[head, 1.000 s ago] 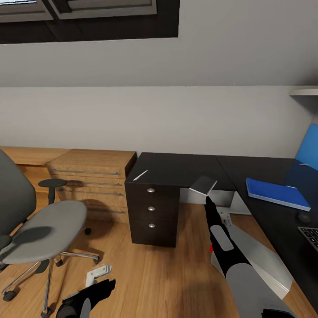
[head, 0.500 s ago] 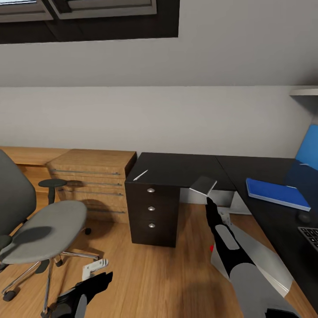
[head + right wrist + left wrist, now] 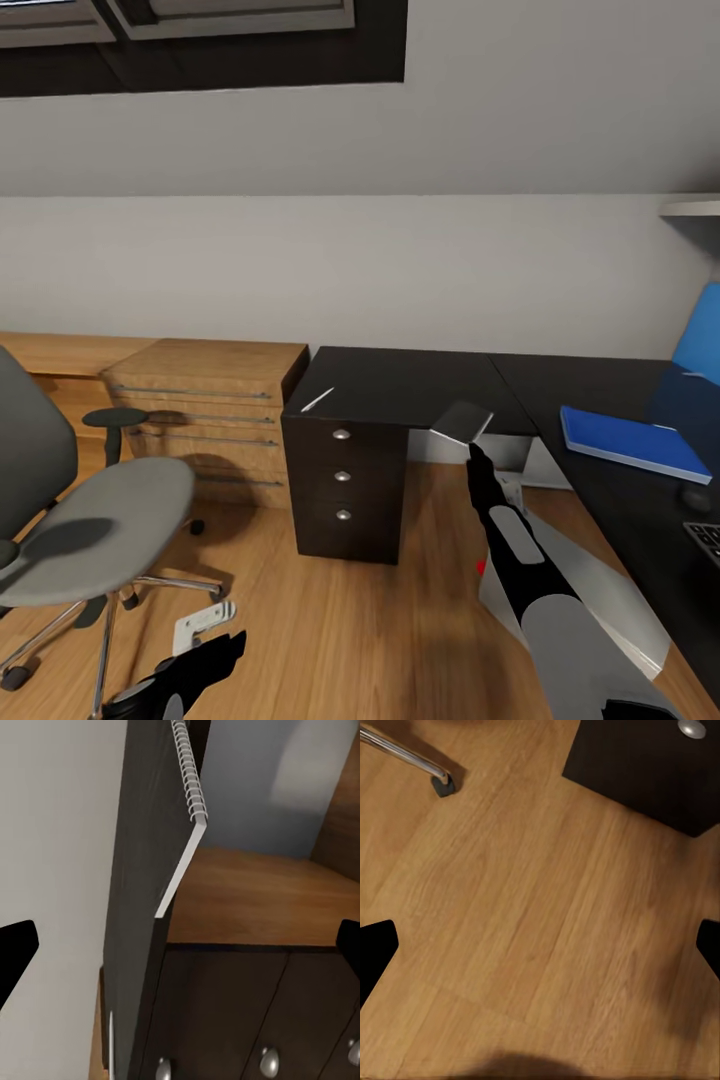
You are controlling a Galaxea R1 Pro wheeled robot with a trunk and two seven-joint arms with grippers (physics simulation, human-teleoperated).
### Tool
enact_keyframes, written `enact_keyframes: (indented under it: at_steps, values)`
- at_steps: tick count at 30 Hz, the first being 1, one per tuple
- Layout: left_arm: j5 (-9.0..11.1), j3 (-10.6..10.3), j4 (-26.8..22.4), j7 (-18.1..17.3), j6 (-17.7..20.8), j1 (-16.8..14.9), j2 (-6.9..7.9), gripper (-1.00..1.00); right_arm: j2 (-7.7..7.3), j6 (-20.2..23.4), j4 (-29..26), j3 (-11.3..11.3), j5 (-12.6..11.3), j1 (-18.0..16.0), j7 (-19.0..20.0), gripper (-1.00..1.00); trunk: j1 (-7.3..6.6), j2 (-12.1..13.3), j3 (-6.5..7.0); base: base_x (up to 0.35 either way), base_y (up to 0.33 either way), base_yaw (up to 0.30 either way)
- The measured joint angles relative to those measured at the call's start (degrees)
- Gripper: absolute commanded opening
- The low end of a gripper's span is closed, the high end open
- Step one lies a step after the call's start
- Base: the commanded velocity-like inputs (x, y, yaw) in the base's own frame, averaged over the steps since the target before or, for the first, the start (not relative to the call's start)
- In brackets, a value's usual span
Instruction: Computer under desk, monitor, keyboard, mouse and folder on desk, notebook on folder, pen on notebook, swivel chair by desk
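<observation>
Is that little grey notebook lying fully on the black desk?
No. The notebook overhangs the desk edge, one corner sticking out past it; the right wrist view shows its spiral-bound edge jutting beyond the black top.

- The bench (image 3: 400,380), glossy black and L-shaped, had a black three-drawer unit under its left end.
- The grey-and-white notebook (image 3: 461,421) overhung the bench's front edge near the inner corner, spiral binding showing.
- The thin white pen (image 3: 318,399) lay slantwise by the bench's front-left corner.
- The bright blue folder (image 3: 634,443) lay flat on the right wing.
- The black mouse (image 3: 695,497) sat just beyond the keyboard (image 3: 706,540).
- The grey swivel chair (image 3: 70,520) stood on the floor, well apart from the bench.
- The silver-grey computer (image 3: 575,580) lay tilted beside the right wing.
</observation>
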Motion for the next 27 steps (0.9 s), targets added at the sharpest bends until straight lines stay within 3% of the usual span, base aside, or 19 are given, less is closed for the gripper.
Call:
enact_keyframes:
  at_steps: [11, 27]
  values:
    - [0.03, -1.92, 0.45, 0.13, 0.1, 0.07, 0.03, 1.0, -0.51, 0.0, -0.03, 0.02, 0.08, 0.0, -0.08, 1.0, 0.01, 0.0, 0.0, 0.015, 0.0, 0.0]
    - [0.05, -2.3, 0.39, 0.24, 0.2, 0.07, 0.05, 1.0, -0.59, 0.05, -0.16, 0.08, 0.0, 0.0, 0.11, 1.0, 3.3, -6.02, -2.7, 0.0, 0.0, 0.0]
